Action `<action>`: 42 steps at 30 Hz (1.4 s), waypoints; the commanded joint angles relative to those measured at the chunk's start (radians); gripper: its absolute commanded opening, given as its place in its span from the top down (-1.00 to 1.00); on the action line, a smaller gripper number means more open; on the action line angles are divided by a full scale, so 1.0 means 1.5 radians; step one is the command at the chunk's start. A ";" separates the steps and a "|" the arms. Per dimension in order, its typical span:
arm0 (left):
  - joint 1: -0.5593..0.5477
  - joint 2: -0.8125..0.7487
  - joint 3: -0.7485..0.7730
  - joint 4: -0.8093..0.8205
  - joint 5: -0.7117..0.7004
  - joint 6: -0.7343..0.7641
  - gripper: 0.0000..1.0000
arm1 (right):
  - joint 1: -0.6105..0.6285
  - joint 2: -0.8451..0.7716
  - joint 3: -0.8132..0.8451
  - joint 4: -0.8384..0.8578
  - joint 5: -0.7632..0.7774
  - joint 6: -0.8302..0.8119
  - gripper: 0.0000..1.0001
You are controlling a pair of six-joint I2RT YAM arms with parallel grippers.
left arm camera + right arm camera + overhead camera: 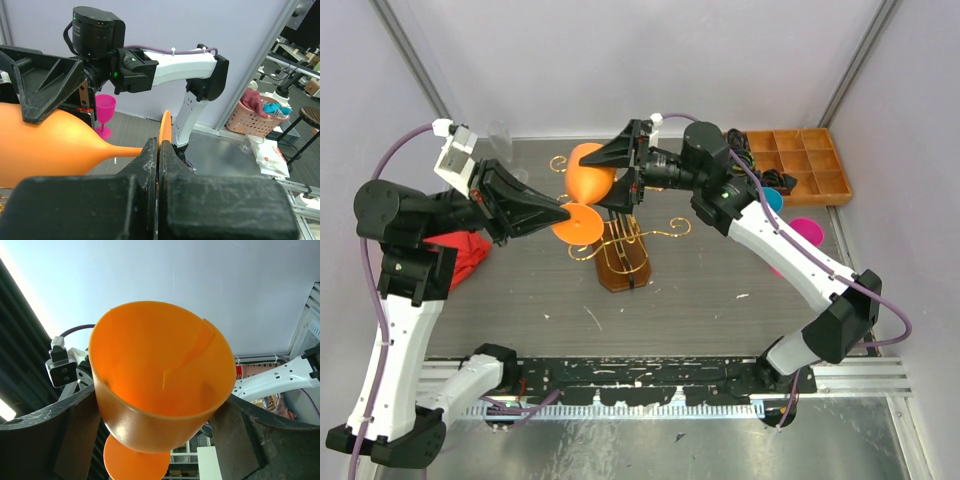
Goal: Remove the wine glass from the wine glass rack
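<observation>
- We judge the lift-off step to be in hand: the orange glass point(590, 172) lies on its side in the air, spanned between both grippers.
- The left gripper point(566, 214) is clenched on the rim of the foot point(165, 127). The stem point(125, 150) runs away from those jaws toward the bowl point(160, 370).
- The right gripper point(628, 178) stands wide astride the bowl, one finger on each flank. We cannot tell whether its pads press the wall yet.
- The rack point(625, 245) sits below both sets of jaws. Whether the foot is free of its scrolls we cannot tell.
- Next, we think, the right jaws need a firm hold on the bowl, then the left gripper lets go of the foot and leaves the glass to the right one.
- Count: one orange glass, one pink glass point(807, 230), one teal glass point(773, 198) partly hidden, one rack, one tray point(800, 165), one red cloth point(460, 250).
</observation>
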 commanded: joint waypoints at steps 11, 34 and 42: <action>-0.001 -0.028 0.004 -0.056 -0.014 0.019 -0.24 | -0.016 -0.017 0.038 0.027 0.062 -0.021 -0.41; -0.001 -0.082 0.022 -0.214 -0.081 0.112 -0.27 | -0.183 -0.183 0.119 -0.441 0.657 -0.662 -0.36; -0.002 -0.084 0.005 -0.197 -0.089 0.099 -0.26 | -0.182 -0.247 0.037 -0.375 0.861 -0.831 -0.35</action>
